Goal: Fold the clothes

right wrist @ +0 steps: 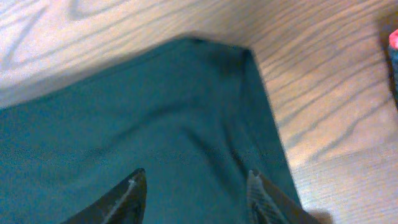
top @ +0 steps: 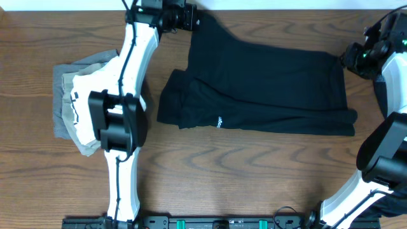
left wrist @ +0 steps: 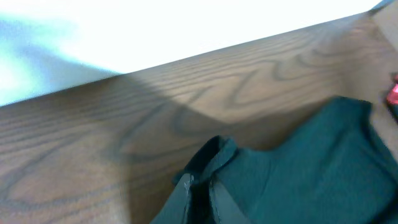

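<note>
Now: left end effector pinches a shirt corner

Spread across the middle of the table [top: 254, 178] lies the black shirt [top: 267, 83], partly folded, its small white logo [top: 219, 121] near the front edge. The left end effector [left wrist: 200, 186] sits at the shirt's far left corner, its fingers together and clamped on a raised bunch of the fabric. The right end effector [right wrist: 196, 198] is at the shirt's far right corner, with its fingers [right wrist: 132, 194] apart over the cloth and fabric showing between them. To the left, well apart from the shirt, a pile of folded clothes [top: 67, 105] in grey, white and beige lies partly under the left arm.
</note>
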`<state>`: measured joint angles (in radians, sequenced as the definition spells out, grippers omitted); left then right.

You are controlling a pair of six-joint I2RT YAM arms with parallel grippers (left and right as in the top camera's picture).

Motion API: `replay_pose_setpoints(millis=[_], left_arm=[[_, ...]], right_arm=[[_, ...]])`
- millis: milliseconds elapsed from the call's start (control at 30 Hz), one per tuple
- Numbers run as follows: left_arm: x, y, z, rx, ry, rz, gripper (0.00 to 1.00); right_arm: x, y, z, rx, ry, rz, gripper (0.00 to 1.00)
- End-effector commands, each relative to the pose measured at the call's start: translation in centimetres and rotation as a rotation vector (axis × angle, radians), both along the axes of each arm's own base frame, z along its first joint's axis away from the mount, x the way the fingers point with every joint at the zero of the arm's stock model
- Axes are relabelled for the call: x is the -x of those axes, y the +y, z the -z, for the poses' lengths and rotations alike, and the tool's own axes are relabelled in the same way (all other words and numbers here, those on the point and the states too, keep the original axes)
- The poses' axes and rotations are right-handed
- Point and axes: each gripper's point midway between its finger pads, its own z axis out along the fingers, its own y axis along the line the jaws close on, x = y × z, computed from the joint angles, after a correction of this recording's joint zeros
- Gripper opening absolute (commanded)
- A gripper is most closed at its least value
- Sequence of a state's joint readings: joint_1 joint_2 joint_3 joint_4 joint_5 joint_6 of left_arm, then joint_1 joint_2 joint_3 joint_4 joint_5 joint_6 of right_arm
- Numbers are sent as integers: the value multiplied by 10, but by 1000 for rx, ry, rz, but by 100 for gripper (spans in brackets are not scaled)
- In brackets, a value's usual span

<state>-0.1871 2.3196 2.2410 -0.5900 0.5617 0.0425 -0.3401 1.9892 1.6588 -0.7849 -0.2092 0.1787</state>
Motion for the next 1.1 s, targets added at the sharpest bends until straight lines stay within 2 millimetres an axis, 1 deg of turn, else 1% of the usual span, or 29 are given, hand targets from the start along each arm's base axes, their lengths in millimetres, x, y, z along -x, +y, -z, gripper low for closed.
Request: replay_pose_setpoints(millis=[0, 100, 200, 267, 400, 467, 567, 667, 733, 833, 900, 967, 1067], left_arm=[[14, -3, -22, -27, -31, 53, 9], [27, -8, -26, -42, -12, 76, 9], [37, -14, -22, -65, 6, 110, 10], [43, -18, -18, -76, 25, 122, 10], [48, -25, -12, -109, 34, 130, 10], [48, -25, -9, -135, 31, 120, 10], [48, -26, -6, -162, 34, 109, 10], [49, -25, -5, -174, 39, 103, 10], [49, -25, -5, -174, 40, 103, 10], [49, -25, -4, -174, 41, 102, 10], [49, -25, -4, -175, 42, 102, 10], [50, -25, -4, -174, 43, 103, 10], [50, -25, -4, -175, 44, 103, 10]], right_arm=[[7, -20, 22, 4, 9, 65, 47], [5, -33, 33, 19, -31, 88, 47], [1, -43, 38, 33, -74, 103, 51], [-2, -45, 40, 28, -101, 101, 54], [-8, -41, 45, 19, -150, 73, 54], [-11, -39, 52, 18, -164, 67, 54], [-22, -30, 62, -27, -196, 30, 52], [-30, -26, 80, -68, -205, 30, 47], [-34, -26, 95, -93, -199, 63, 47], [-41, -21, 109, -160, -217, 82, 47], [-47, -16, 116, -200, -240, 80, 49], [-50, -16, 123, -211, -243, 92, 55], [-55, -12, 131, -229, -256, 85, 59]])
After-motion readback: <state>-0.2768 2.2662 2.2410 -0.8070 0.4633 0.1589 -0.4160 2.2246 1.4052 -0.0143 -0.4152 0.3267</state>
